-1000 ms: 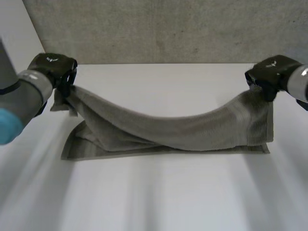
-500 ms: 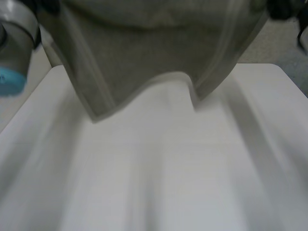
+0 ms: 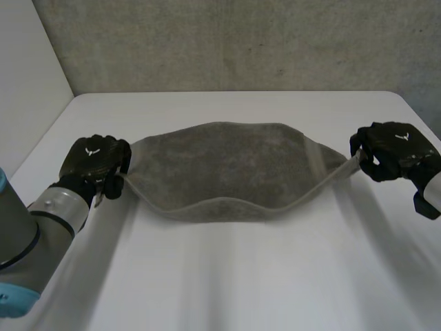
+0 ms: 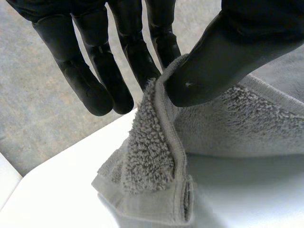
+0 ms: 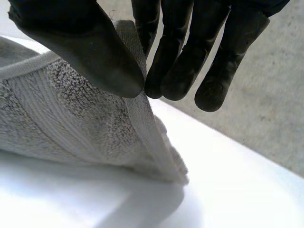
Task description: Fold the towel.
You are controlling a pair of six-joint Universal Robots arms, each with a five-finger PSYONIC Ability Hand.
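The white table [image 3: 227, 289] takes up the lower two thirds of the head view. The grey towel [image 3: 227, 162] lies across the table's middle, its long axis running from the left of the frame to the right. It is drawn out between the two hands: the ends narrow and rise toward them, while the broad middle appears to rest on the tabletop. The near hem bows toward the lower edge of the frame.

The left hand [image 3: 95, 164] is at the towel's left end and the right hand [image 3: 394, 153] at its right end, each equally close to its own end and well apart from the other.

In the left wrist view the left thumb [image 4: 223, 61] pinches the towel's hem [image 4: 152, 156] against one finger. The other fingers [image 4: 90, 80] are straight and free beside it, and a corner hangs just below the grip. In the right wrist view the right thumb [image 5: 85, 47] likewise nips the hemmed edge against a finger.

With both ends held, the fold likely calls for carrying them together across the towel's short axis.
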